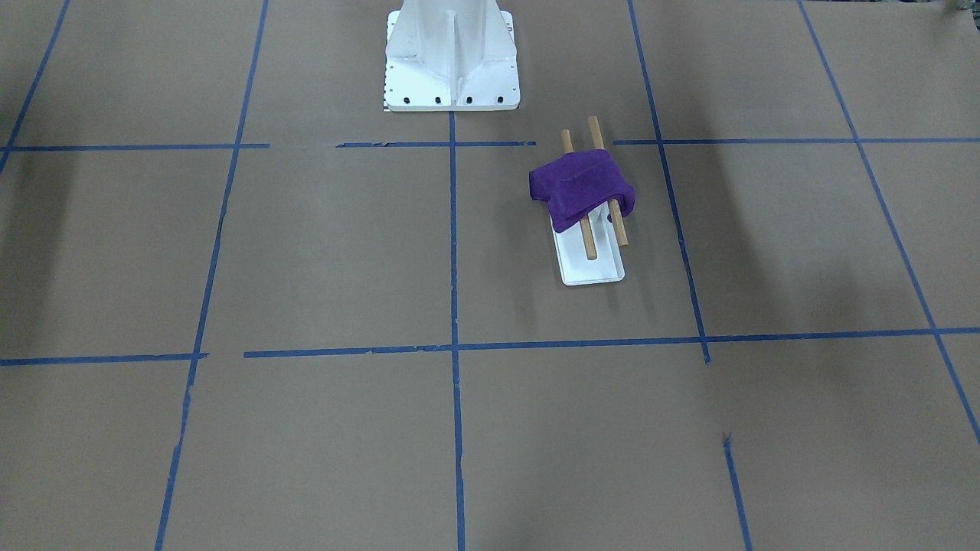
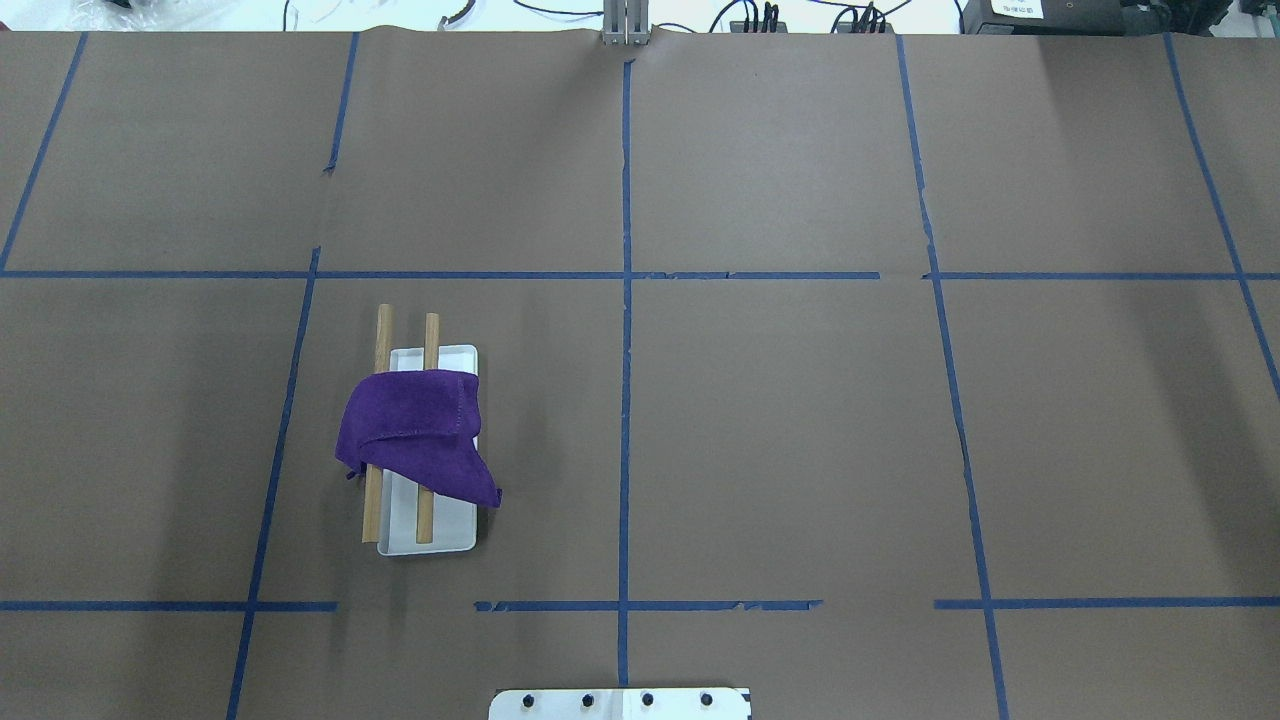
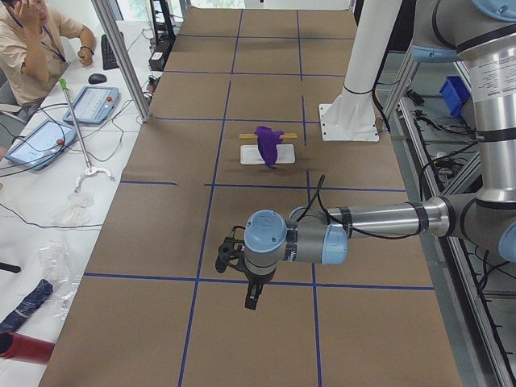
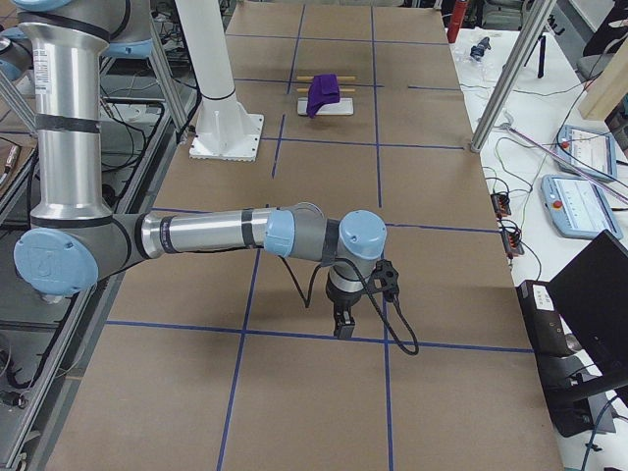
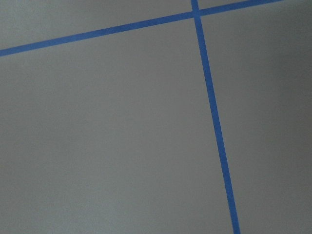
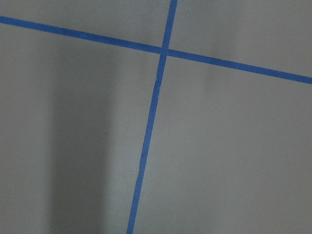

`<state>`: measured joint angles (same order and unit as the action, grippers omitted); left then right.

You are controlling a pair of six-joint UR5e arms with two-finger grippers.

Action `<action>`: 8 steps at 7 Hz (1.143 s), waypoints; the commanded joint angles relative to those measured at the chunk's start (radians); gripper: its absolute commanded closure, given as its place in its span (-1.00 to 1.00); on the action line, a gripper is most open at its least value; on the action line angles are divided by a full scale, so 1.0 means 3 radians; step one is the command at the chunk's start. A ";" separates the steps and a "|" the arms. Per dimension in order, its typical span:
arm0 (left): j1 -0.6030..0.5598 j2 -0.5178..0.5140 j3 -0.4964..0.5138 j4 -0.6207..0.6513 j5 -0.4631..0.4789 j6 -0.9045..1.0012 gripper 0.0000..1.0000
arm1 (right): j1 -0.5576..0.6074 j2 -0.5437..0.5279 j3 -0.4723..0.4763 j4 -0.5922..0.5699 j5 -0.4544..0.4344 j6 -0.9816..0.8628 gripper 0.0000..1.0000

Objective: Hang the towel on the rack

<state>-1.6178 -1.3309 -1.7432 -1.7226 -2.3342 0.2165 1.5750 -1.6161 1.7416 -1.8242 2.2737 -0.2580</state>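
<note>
Front-facing view: the purple towel [image 1: 578,187] lies draped across both wooden dowels of the rack [image 1: 589,269]. The rack stands on the brown counter [image 1: 306,252] near the white pedestal [image 1: 452,61], and one towel corner hangs over its white base.

Overhead view: the towel [image 2: 415,430] covers the middle of the dowels, leaving their ends bare on both sides. The rack sits inside a square of blue tape lines [image 2: 626,400].

Left-side view: the left pincer [image 3: 251,302] hangs pointing down over the counter, well apart from the rack. Whether its fingers are apart or together cannot be told. An operator [image 3: 32,48] sits beside the counter.

Right-side view: the right pincer [image 4: 342,332] likewise points down, far from the rack, and its state cannot be told either.

Both wrist views show only counter and crossing tape.
</note>
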 commanded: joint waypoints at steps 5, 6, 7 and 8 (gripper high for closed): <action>0.0065 -0.0378 -0.0070 0.0738 -0.0002 -0.0317 -1.00 | -0.0004 0.0049 -0.0155 0.0027 0.0173 0.0016 -1.00; 0.0065 -0.0400 0.0006 0.0822 0.0023 -0.0282 -1.00 | -0.0004 0.0049 -0.0155 0.0027 0.0173 0.0016 -1.00; 0.0065 -0.0386 0.0032 0.0808 0.0024 -0.0272 -1.00 | -0.0004 0.0044 -0.0155 0.0027 0.0173 0.0016 -1.00; 0.0065 -0.0385 0.0043 0.0813 0.0024 -0.0272 -1.00 | -0.0004 0.0039 -0.0155 0.0027 0.0173 0.0011 -1.00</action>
<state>-1.5985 -1.4445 -1.7388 -1.4865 -2.3281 0.1344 1.5739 -1.6030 1.6953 -1.8162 2.3253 -0.2534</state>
